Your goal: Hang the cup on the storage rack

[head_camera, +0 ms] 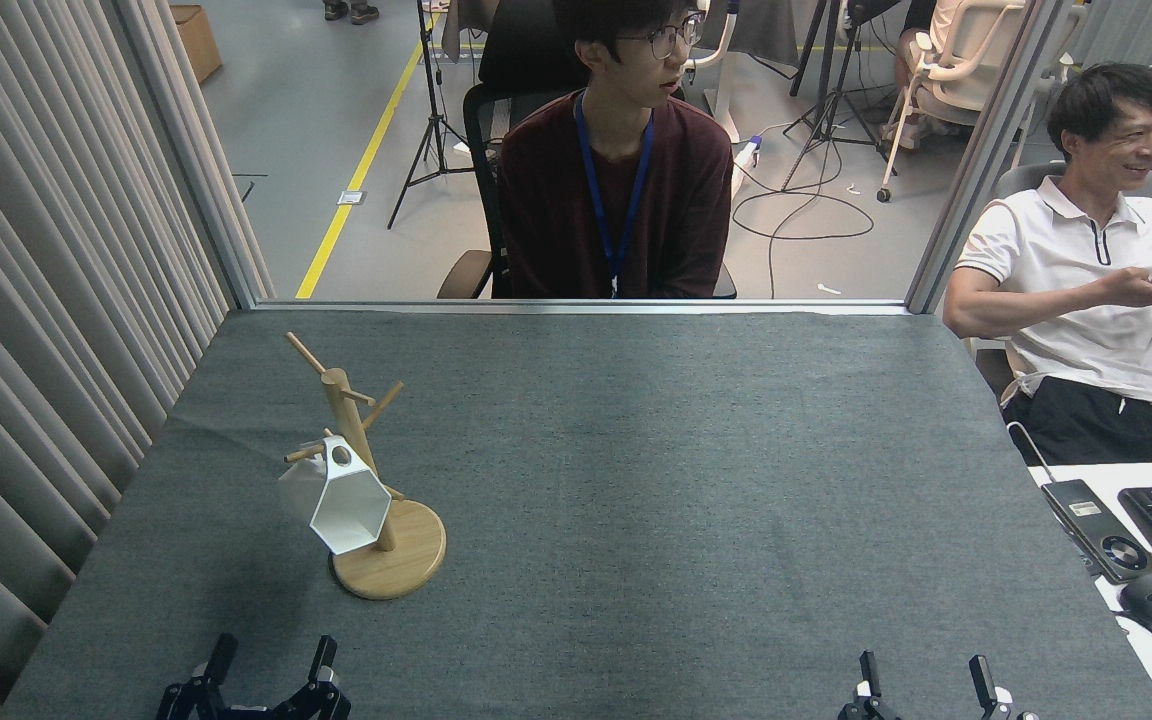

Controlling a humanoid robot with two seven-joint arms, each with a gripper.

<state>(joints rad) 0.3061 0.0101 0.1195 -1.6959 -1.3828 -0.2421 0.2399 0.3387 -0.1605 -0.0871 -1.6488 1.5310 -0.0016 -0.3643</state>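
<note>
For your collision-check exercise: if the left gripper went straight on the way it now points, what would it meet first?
Probably the storage rack, at its round base; the cup hangs just above. Depth is unclear.

White cup (336,500), light-wood storage rack (391,565)
</note>
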